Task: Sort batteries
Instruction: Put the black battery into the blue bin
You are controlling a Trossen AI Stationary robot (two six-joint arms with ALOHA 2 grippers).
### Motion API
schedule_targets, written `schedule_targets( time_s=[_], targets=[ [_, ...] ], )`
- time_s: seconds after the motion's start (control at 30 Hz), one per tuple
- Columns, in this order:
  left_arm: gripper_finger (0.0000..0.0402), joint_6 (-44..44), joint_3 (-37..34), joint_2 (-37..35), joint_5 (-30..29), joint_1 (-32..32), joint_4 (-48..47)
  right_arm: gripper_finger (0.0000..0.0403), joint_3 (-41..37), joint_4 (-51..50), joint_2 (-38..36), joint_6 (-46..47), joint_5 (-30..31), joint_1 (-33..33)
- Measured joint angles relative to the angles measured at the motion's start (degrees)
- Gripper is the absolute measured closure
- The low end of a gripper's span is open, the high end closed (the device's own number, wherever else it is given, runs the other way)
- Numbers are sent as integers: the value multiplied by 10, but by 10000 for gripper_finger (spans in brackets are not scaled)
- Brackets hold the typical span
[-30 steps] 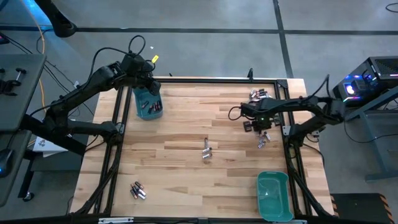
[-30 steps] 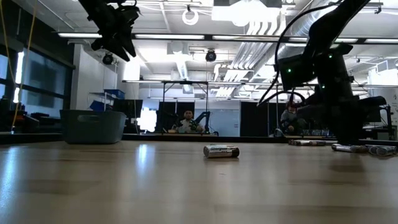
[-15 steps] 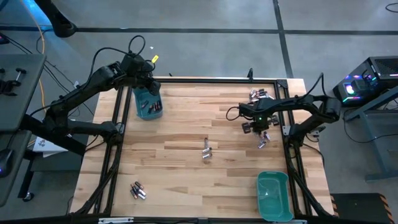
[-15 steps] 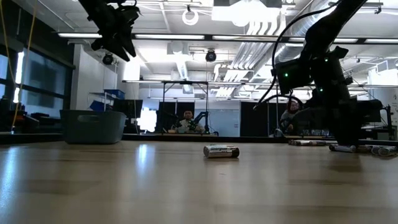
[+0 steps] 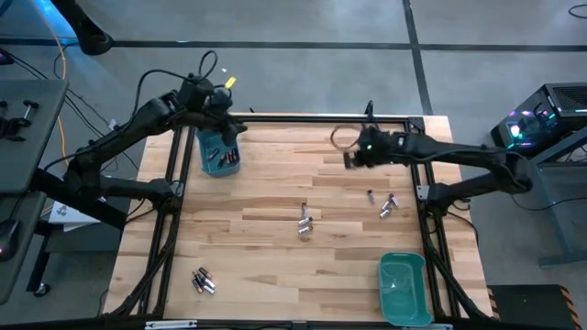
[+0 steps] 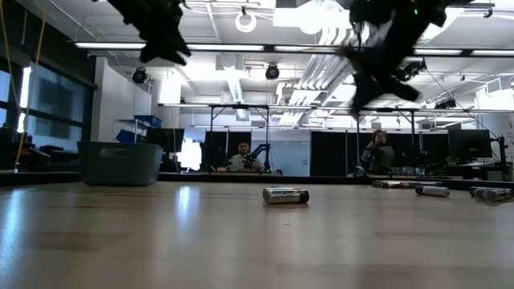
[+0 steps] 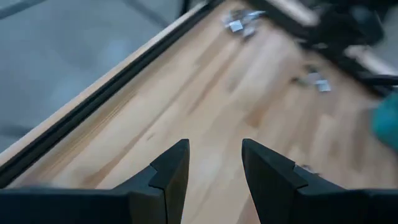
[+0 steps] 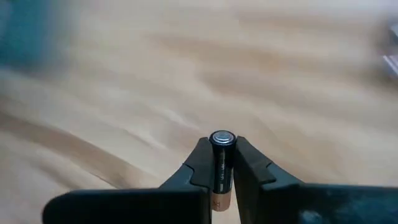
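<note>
Batteries: several sorted in the teal bin at 10 o'clock; loose groups remain at centre, 3 o'clock, 7 o'clock. Right gripper clamps one dark cell; left gripper gapes empty. Mostly unsorted, I'd judge.

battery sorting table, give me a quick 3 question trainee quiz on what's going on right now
1. True or false: the right gripper is shut on a small dark cylindrical battery with a copper end.
2. Which teal rectangular plastic bin already holds batteries?
A. the one under the left gripper, at the table's far left
B. the one at the near right edge
3. Fill in: the left gripper's fingers are ____, with nothing between them.

Key:
1. True; the wrist view shows the cell pinched upright between the fingers.
2. A; small cells lie inside it, while the near right bin looks empty.
3. open
</note>
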Motion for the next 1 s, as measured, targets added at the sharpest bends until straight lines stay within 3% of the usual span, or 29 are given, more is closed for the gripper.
schedule_targets(
  time_s=[0.2,0.33,0.5,0.77,1.0],
  targets=[
    [260,-61,-32,7,46,-32,171,387,8,389,-19,-98,31,36],
    [255,-123,-55,20,106,-55,300,387,23,547,4,-167,31,59],
    [231,-179,-65,52,172,-87,415,386,75,571,51,-197,27,79],
    [172,-204,-66,102,194,-150,517,386,162,557,139,-228,-32,89],
    [175,-203,-66,104,194,-177,532,385,188,539,169,-226,-61,90]
  ],
)
